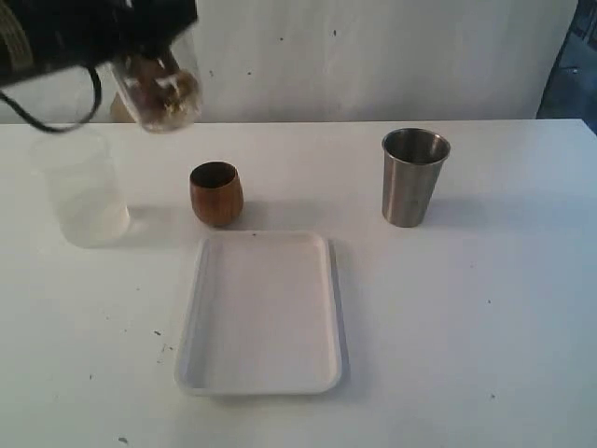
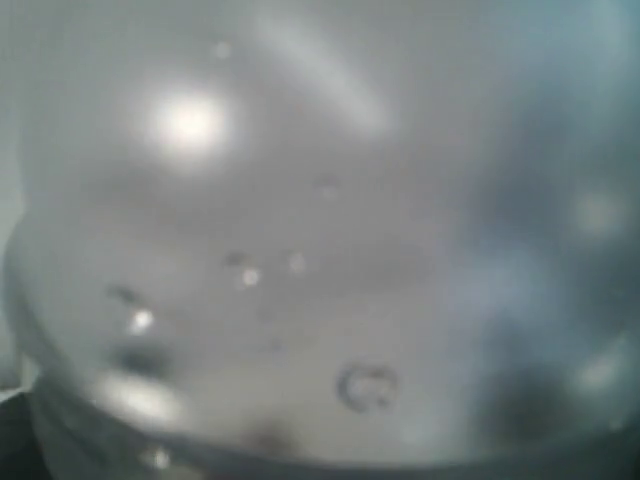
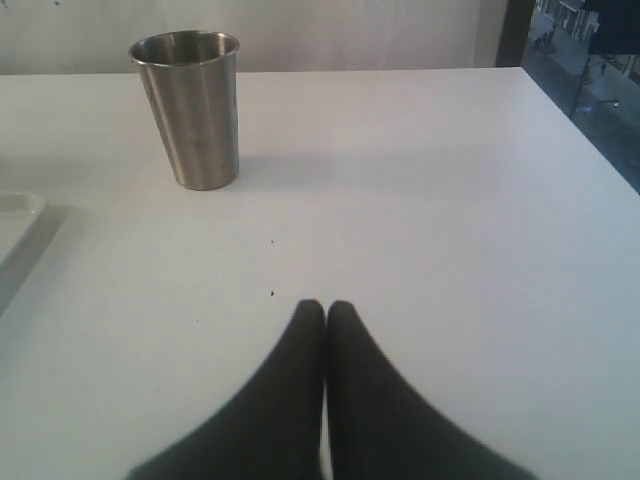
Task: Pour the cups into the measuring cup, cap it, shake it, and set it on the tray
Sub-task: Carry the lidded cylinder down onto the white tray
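Left hand (image 1: 154,42) clasped around the measuring cup (image 1: 166,93) aloft, frosted cup (image 1: 89,191) below; right hand (image 3: 325,305) closed, empty, steel tumbler (image 3: 190,110) ahead.

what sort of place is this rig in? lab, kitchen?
Probably a lab test bench, not a kitchen: bare white table, plain white wall behind, and only a few props laid out, such as the tray and steel tumbler.
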### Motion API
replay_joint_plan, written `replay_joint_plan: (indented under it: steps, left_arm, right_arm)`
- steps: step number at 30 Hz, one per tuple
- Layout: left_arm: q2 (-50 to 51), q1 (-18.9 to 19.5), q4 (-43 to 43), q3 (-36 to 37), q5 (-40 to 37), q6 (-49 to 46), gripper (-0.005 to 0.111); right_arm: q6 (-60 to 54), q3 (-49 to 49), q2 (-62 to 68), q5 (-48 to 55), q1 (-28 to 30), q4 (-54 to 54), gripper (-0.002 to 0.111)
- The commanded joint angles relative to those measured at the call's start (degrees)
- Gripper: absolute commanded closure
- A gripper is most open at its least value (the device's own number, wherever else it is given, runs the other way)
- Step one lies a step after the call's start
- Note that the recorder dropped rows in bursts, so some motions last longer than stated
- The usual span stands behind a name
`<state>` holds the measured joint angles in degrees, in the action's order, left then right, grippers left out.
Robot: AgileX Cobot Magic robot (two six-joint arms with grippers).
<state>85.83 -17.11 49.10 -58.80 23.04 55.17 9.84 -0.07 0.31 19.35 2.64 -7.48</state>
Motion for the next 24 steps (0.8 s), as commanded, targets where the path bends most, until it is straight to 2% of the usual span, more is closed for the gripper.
replay_joint_plan:
  steps: [1,6,9,11,14,18,24]
  left_arm:
    - [-0.6,-4.7,0.7,9.2,15.0,-5.9,0.107]
    - [1.3,-11.2,-0.6,16.1,17.6,-20.1,0.107]
    - [4.2,-13.6,-8.4,18.1,17.9,-27.2,0.107]
    - [6.6,-14.0,-13.7,18.9,19.5,-29.9,0.107]
    - [11.0,-14.0,-19.9,20.1,27.3,-34.2,0.107]
    - [16.4,-14.1,-22.7,20.6,37.5,-36.3,0.107]
    - [22.9,-14.4,-24.1,20.6,40.3,-40.8,0.107]
  right_arm:
    - [0.1,0.1,-0.3,-0.1,-0.3,0.1,0.108]
    - [0.1,0.1,-0.3,-0.1,-0.3,0.1,0.108]
    - [0.1,0.1,-0.3,-0.1,-0.3,0.1,0.108]
    - [0.1,0.1,-0.3,-0.1,-0.3,0.1,0.108]
    - [0.1,0.1,-0.3,-0.1,-0.3,0.1,0.108]
    - [0.1,0.1,-0.3,-0.1,-0.3,0.1,0.108]
    - [0.1,0.1,-0.3,-0.1,-0.3,0.1,0.108]
